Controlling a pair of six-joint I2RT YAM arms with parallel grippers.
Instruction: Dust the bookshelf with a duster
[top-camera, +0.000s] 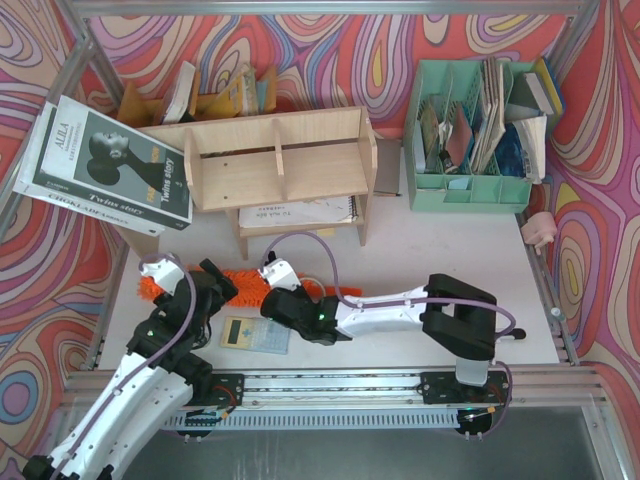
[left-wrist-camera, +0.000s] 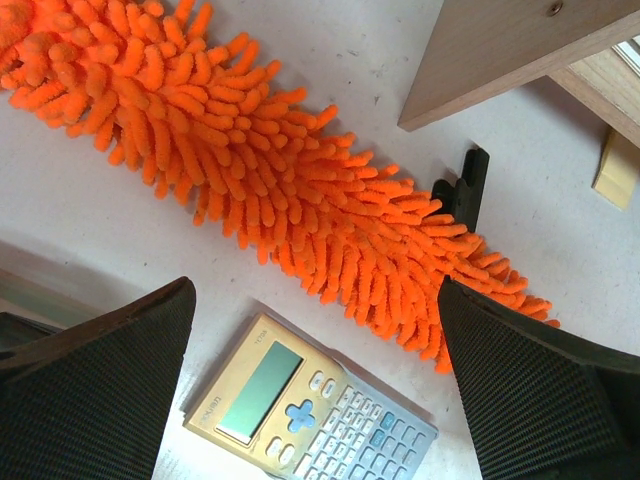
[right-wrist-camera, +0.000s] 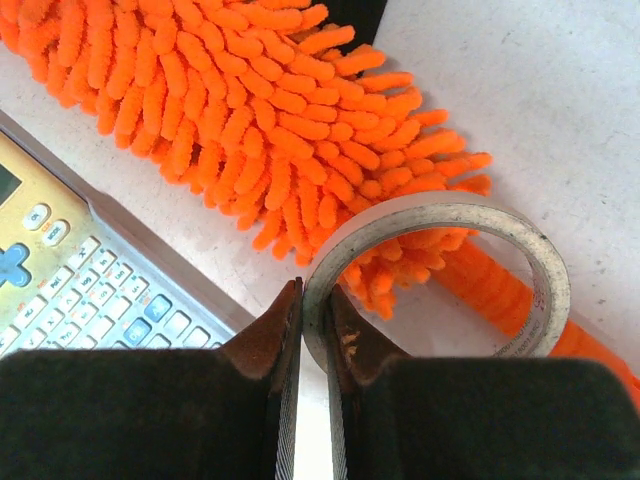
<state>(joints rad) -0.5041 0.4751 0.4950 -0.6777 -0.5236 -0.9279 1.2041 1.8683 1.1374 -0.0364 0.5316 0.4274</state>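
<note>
With the right gripper (right-wrist-camera: 313, 310) pinched on the tape roll (right-wrist-camera: 440, 210), lift it clear of the duster (right-wrist-camera: 220, 120) toward 3 o'clock — left gripper (left-wrist-camera: 315, 300) gapes empty.

You face a white table (top-camera: 440, 240), evenly lit, with swirly red, pink and blue walls (top-camera: 330, 45) from nine round to three o'clock.

The white table (top-camera: 450, 250) carries the pale-wood bookshelf (top-camera: 275, 160) toward its far edge, with brown cardboard holders (top-camera: 215, 100) behind it and a mint-green organiser (top-camera: 470, 195) at the far right corner. The orange duster (top-camera: 243, 281) lies flat near the near edge, left of centre. A calculator (top-camera: 255, 335) lies just beside it on the near side, and a small pink object (top-camera: 538, 230) sits at the right edge.
</note>
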